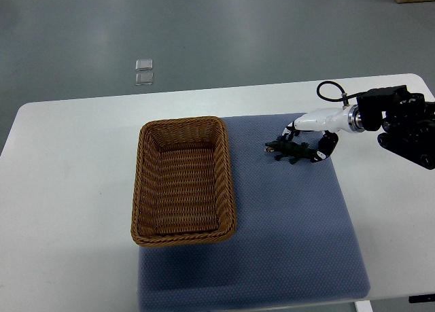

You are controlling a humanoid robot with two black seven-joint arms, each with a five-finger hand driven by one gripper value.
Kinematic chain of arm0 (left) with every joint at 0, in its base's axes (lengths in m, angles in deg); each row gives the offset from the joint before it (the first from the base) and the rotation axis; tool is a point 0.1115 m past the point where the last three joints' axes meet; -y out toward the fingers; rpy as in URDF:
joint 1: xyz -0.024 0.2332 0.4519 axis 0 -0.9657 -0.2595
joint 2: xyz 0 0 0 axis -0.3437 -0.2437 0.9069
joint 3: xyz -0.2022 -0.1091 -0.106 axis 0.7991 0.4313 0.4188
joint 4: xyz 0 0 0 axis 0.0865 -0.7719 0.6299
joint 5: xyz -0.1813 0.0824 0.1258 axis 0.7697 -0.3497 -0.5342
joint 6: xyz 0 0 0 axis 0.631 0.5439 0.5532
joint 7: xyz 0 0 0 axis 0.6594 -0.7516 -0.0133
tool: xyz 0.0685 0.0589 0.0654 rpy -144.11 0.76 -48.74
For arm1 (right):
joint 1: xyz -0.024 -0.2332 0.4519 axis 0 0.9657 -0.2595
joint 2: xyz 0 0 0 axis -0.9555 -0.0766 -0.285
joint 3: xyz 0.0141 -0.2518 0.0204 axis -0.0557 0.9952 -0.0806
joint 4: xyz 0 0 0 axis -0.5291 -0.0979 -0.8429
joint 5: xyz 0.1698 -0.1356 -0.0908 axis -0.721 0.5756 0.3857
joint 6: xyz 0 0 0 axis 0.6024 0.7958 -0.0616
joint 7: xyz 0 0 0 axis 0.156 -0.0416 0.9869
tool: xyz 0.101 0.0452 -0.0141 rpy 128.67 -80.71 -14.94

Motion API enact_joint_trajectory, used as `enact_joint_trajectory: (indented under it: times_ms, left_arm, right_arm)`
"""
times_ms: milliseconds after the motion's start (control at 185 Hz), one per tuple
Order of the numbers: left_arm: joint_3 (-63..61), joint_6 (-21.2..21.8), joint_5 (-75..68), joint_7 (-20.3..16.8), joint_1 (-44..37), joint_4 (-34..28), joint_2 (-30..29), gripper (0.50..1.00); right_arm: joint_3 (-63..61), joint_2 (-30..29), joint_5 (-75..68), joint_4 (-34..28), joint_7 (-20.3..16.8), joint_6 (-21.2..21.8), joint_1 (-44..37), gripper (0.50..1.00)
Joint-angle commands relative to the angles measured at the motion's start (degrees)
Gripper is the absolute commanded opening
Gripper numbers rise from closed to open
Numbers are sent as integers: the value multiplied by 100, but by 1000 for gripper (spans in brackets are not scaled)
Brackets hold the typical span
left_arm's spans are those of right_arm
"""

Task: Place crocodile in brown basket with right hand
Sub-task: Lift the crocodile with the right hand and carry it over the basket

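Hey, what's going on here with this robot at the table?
The robot's right hand, coming in from the right, is down at a small green toy crocodile that lies on the blue mat on a white table. I can't tell whether it has a grip yet. The brown basket sits at the mat's left edge with nothing in it, so the crocodile is not yet placed. The left arm is out of view.

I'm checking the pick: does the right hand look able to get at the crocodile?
Probably yes: the right hand sits right at the toy crocodile, which lies in the open on the blue mat, apart from the brown wicker basket, with nothing in the way.
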Motion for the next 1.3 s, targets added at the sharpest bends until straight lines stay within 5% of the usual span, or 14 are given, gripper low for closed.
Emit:
enact_joint_trajectory:
  times_ms: [0, 243, 756, 1296]
  left_arm:
    - [1, 0, 0, -1, 0, 0, 0, 1000]
    - [-8, 0, 0, -1, 9, -9, 0, 1000]
    - [10, 0, -9, -1, 0, 0, 0, 1000]
    - [1, 0, -9, -1, 0, 0, 0, 1000]
  right_arm:
    - [0, -13, 1, 27, 0, -6, 3, 715]
    - [-35, -4, -17, 36, 17, -15, -15, 615]
    - [-123, 198, -131, -96, 184, -59, -683, 611]
    - [-123, -259, -131, -826, 641, -50, -1553, 617]
